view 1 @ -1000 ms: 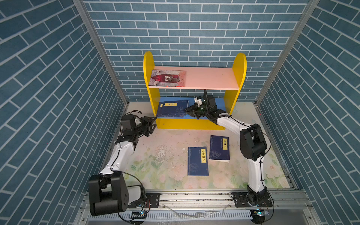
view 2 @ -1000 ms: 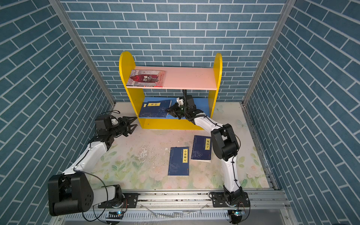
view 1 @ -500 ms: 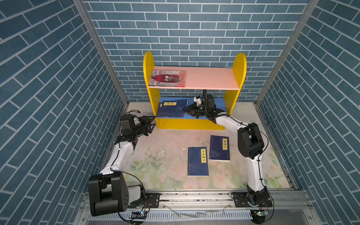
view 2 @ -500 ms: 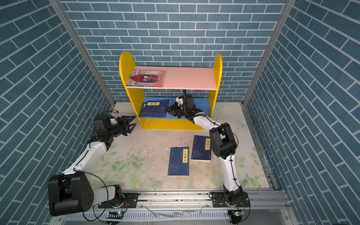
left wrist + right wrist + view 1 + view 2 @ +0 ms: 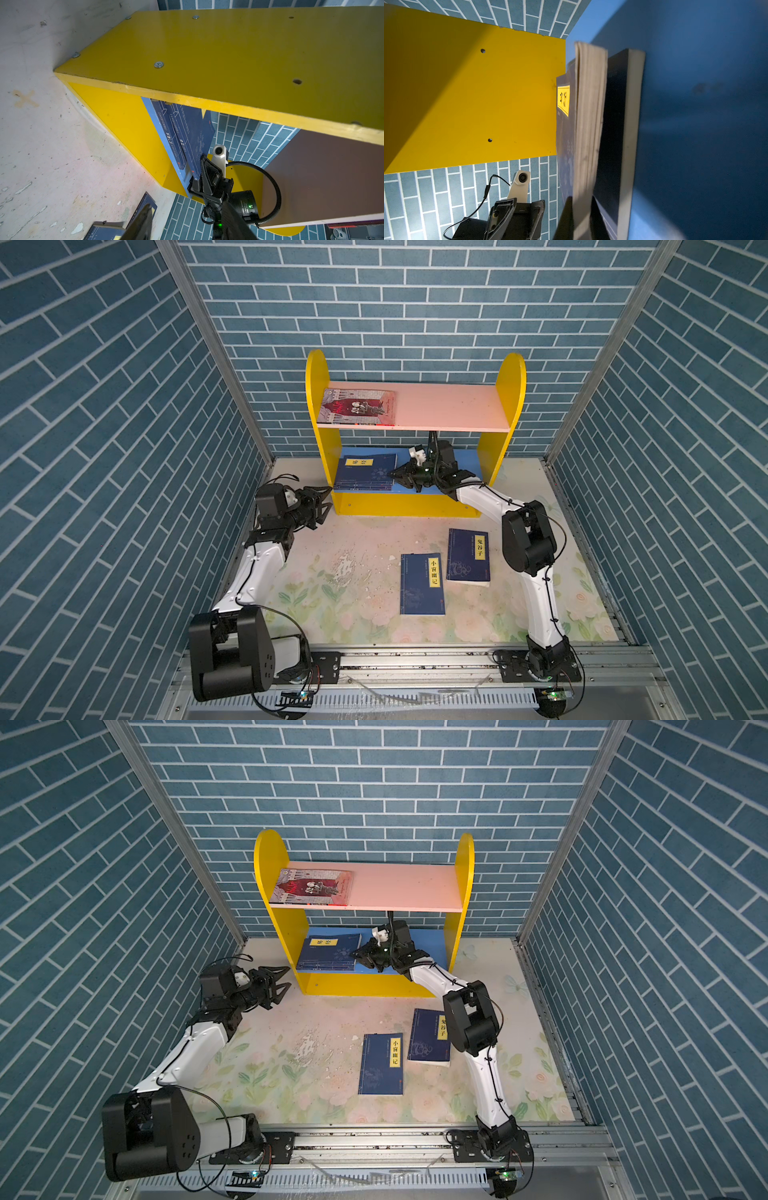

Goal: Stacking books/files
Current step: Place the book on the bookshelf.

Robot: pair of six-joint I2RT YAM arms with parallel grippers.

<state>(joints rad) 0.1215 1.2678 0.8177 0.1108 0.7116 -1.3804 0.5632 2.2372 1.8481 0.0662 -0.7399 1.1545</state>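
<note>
Two navy books [image 5: 365,473] [image 5: 328,955] lie stacked on the lower blue board of the yellow shelf [image 5: 407,504]. My right gripper [image 5: 394,475] [image 5: 357,953] [image 5: 581,220] is shut on the right edge of the upper book [image 5: 588,124], which is lifted off the lower book [image 5: 632,124]. Two more navy books [image 5: 422,585] [image 5: 468,558] lie flat on the floor mat. A red illustrated book [image 5: 359,407] rests on the pink upper board. My left gripper [image 5: 324,501] [image 5: 283,981] [image 5: 188,226] hovers open and holds nothing, left of the shelf's side wall.
The shelf's yellow side panel [image 5: 228,52] stands right in front of the left gripper. Blue brick walls [image 5: 124,448] close in the cell on three sides. A metal rail [image 5: 415,659] with both arm bases runs along the front.
The right arm's elbow has swung slightly left while its gripper stays on the book. The left gripper has stayed nearly still.
</note>
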